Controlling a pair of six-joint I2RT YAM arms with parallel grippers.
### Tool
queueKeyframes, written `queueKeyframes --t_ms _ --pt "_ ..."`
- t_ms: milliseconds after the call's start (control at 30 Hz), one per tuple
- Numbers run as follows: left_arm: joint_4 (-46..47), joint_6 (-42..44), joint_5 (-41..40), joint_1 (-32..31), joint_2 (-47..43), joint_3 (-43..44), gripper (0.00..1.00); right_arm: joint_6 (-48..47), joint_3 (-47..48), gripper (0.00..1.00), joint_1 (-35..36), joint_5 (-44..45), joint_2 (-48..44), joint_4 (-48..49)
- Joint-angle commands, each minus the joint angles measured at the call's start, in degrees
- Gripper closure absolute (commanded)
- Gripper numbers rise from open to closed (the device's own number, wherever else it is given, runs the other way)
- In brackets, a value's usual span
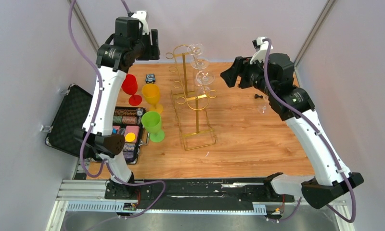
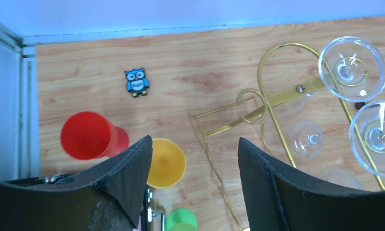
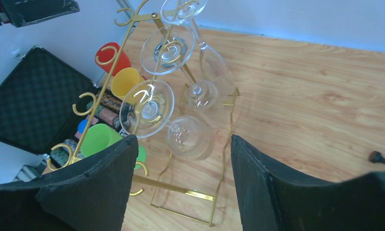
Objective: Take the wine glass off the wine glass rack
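Jaws of both arms gape empty; we judge nothing taken yet.
Three clear stemmed wine glasses (image 1: pixel 204 77) hang inverted on the tall gold wire rack (image 1: pixel 197 118), toward twelve o'clock on the wooden tabletop (image 1: pixel 258 144).

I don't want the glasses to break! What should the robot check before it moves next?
1. The right pincer is open: ok.
2. The left pincer is open and empty: ok.
3. A glass hangs on the rack, facing the right pincer: ok.
4. The right pincer is around the glass: not ok, they are apart.
5. The cups stand out of the way, on the rack's other side: ok.
6. The rack is fixed down: cannot tell.
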Motion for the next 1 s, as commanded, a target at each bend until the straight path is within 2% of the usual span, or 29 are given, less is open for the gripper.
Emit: queueKeyframes --t_ms 0,300,633,967 --pt "1.42 1.64 -4.44 -0.30 -5.12 -4.69 0.26 7.12 4.00 0.31 -2.63 -10.57 2.88 -2.13" --pt "2.61 0.64 -6.08 -0.31 -14.28 -15.42 0.23 13.30 4.85 0.39 -6.21 -19.37 7.90 -2.19" --pt "6.63 -0.91 -4.35 -0.17 -24.86 -33.57 0.22 16.63 4.31 0.41 -6.24 -23.95 11.00 0.94" --pt "6.76 -1.27 -3.19 -0.04 -29.63 -40.12 0.20 19.47 3.65 0.47 -6.31 -27.07 12.62 4.44"
